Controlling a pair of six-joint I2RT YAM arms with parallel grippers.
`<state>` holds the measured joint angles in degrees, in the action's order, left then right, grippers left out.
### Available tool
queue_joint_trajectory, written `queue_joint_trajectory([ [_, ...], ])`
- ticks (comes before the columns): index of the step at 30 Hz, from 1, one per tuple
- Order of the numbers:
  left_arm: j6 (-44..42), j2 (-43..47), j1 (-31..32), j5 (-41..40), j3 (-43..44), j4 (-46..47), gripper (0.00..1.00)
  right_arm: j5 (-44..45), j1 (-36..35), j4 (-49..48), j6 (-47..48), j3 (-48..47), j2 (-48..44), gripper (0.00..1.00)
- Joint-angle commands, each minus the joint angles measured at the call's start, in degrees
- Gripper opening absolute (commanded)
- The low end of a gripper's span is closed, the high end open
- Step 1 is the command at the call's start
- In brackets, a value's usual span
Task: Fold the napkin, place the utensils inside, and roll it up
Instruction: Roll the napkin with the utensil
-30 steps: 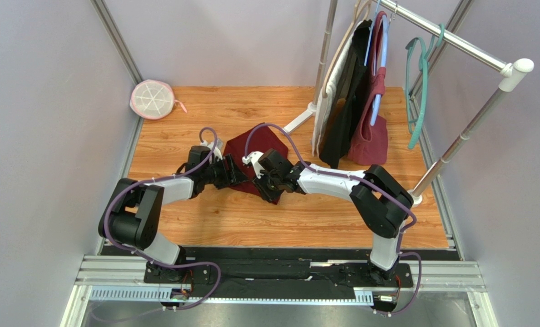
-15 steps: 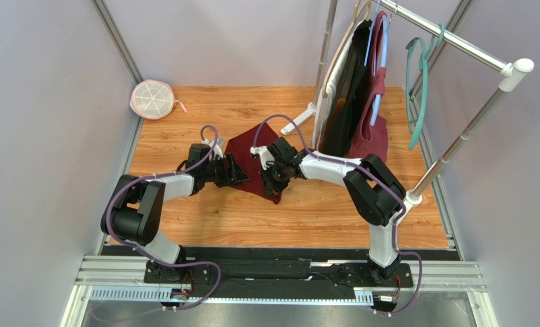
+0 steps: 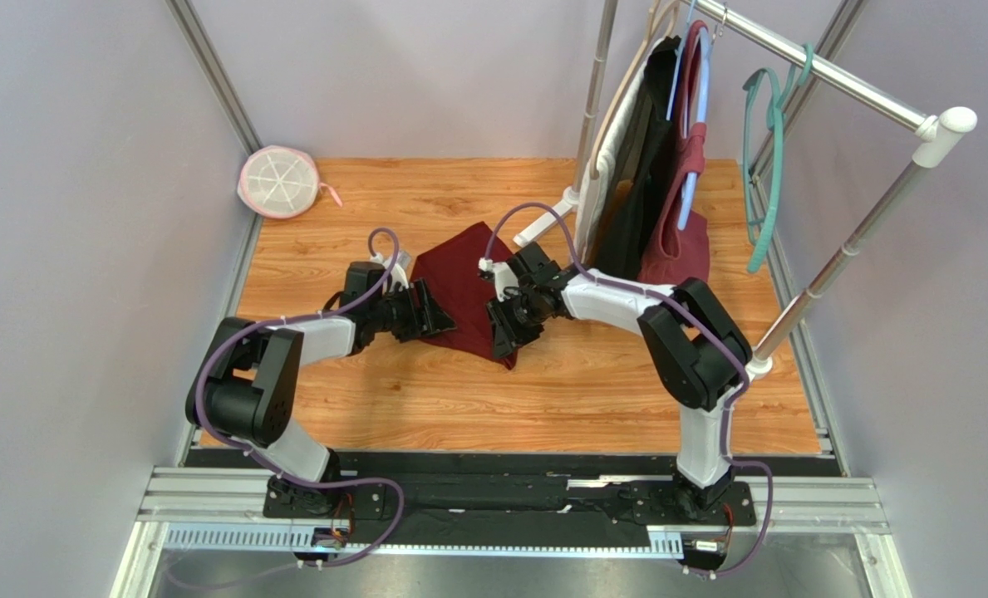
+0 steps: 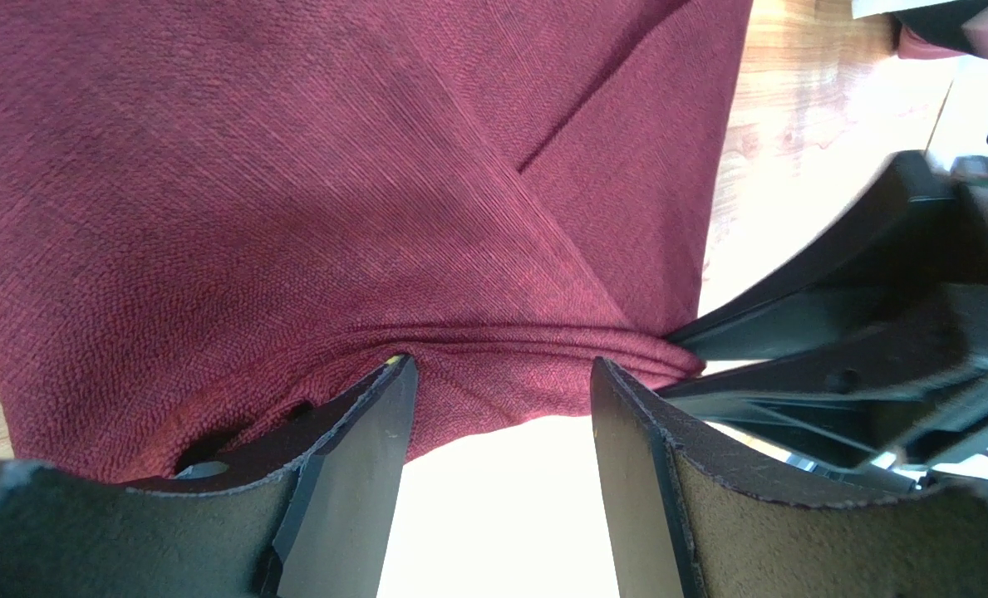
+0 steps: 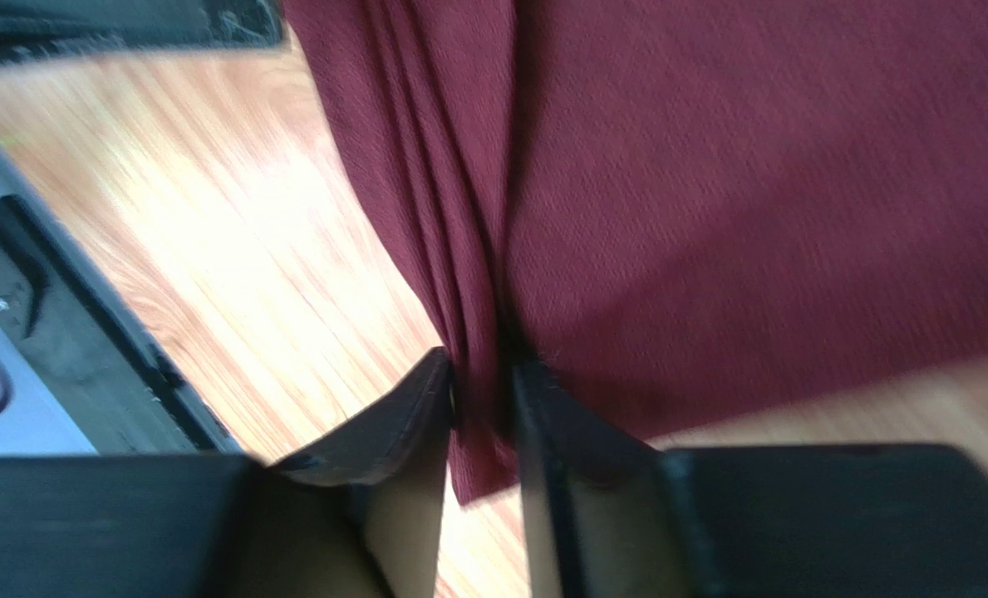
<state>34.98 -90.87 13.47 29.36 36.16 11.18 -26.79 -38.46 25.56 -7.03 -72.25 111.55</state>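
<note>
The dark red napkin point(image 3: 461, 268) lies folded on the wooden table point(image 3: 486, 405), with a rolled, bunched edge along its near side. My left gripper point(image 3: 434, 312) is at the napkin's left edge. In the left wrist view it point(image 4: 499, 374) is open, its fingers straddling the rolled edge of the napkin point(image 4: 336, 187) without pinching it. My right gripper point(image 3: 507, 334) is at the napkin's near right corner. In the right wrist view it point(image 5: 480, 374) is shut on the thick rolled fold of the napkin point(image 5: 736, 187). The utensils are hidden.
A clothes rack point(image 3: 823, 75) stands at the back right with dark garments point(image 3: 636, 187), a burgundy bag point(image 3: 680, 256) and a teal hanger point(image 3: 771, 162). Its white foot point(image 3: 542, 224) reaches close to the napkin. A round white and pink object point(image 3: 279, 181) lies at the back left.
My right gripper has moved back and to the right along the napkin's near edge, and the rolled fold has shifted with it. The left arm has stayed where it was.
</note>
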Motion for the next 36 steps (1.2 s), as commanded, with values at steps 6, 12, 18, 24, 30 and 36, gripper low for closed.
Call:
queue_joint_trajectory([
  [6,-3.4,-2.6,-0.4,-3.3,0.1,-9.8,0.65,21.1,-10.4,-9.7,9.2,5.7,-13.9,0.45],
  [12,-3.5,-3.2,-0.8,-2.4,1.5,-12.5,0.65,33.4,-18.8,-25.1,21.4,9.9,-13.0,0.46],
  [18,-2.7,-4.4,-1.8,-0.8,2.5,-13.4,0.65,37.2,-22.7,-31.7,27.7,10.5,-7.8,0.46],
  [24,-3.1,-5.1,-2.4,0.4,3.1,-14.0,0.65,39.1,-23.4,-33.3,29.9,10.8,-4.0,0.45],
  [30,-3.3,-5.5,-2.6,0.7,3.6,-14.3,0.65,41.0,-23.4,-34.7,31.2,10.8,-0.4,0.43],
  [36,-3.5,-6.1,-2.8,1.1,4.0,-14.5,0.65,45.3,-22.4,-37.3,31.8,12.1,2.1,0.40],
])
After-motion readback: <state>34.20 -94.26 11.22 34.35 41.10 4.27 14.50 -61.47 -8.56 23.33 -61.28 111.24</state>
